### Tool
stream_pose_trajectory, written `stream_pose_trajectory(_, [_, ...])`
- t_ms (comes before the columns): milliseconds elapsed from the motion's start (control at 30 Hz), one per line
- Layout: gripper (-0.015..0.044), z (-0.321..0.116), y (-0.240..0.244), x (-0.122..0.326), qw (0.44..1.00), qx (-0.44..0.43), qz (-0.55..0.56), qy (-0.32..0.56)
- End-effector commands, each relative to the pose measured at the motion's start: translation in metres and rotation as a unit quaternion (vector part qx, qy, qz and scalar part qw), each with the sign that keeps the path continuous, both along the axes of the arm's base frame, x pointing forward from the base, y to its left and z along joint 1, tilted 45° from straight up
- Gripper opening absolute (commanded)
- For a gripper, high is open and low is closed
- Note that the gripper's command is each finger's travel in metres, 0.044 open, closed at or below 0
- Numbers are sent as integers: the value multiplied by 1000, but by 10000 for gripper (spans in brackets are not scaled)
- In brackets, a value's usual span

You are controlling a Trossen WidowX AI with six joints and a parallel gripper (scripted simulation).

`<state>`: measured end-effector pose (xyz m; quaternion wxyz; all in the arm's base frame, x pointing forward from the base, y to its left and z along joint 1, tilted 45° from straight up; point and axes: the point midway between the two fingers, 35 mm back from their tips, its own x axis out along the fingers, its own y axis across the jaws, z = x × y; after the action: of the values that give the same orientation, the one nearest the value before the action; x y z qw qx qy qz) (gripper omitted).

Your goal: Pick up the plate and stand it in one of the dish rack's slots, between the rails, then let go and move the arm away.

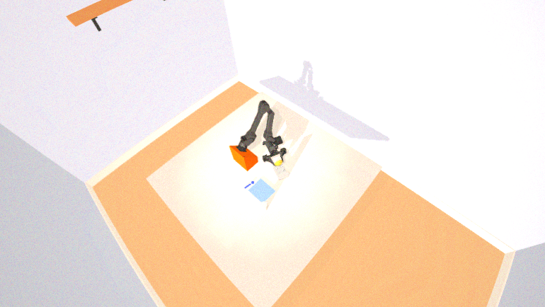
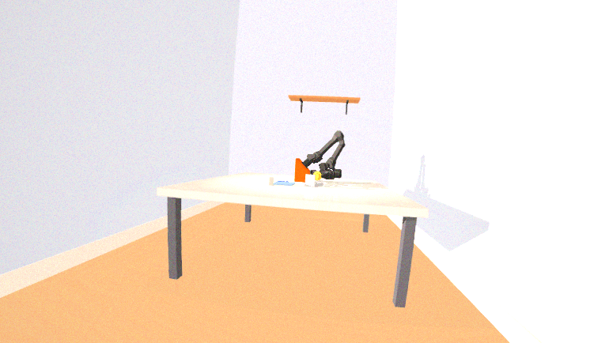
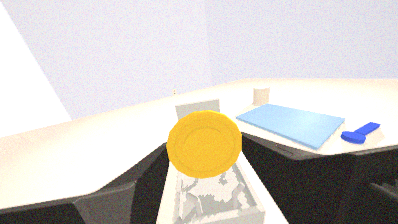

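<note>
The yellow plate is upright, its round face turned to the wrist camera. My gripper is shut on the plate, with a dark finger at its left and right edges in the wrist view. The pale dish rack stands just beyond and below the plate. In the wrist view the plate hides the rack's middle. The rails are washed out, and I cannot tell which slot is under the plate.
A light blue board lies beside the rack, with a dark blue utensil near it. A small beige cylinder stands past the board. The orange block is at the arm's base.
</note>
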<state>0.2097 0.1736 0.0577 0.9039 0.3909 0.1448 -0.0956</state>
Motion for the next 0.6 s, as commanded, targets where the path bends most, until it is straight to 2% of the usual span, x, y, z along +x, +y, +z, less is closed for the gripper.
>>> stream_pose_trajectory(0, [0, -12, 9, -1, 1000, 0, 0, 1])
stream_pose_trajectory(500, [0, -13, 8, -2, 1000, -4, 4, 5])
stream_pose_trajectory(567, [53, -12, 9, -2, 1000, -1, 3, 4])
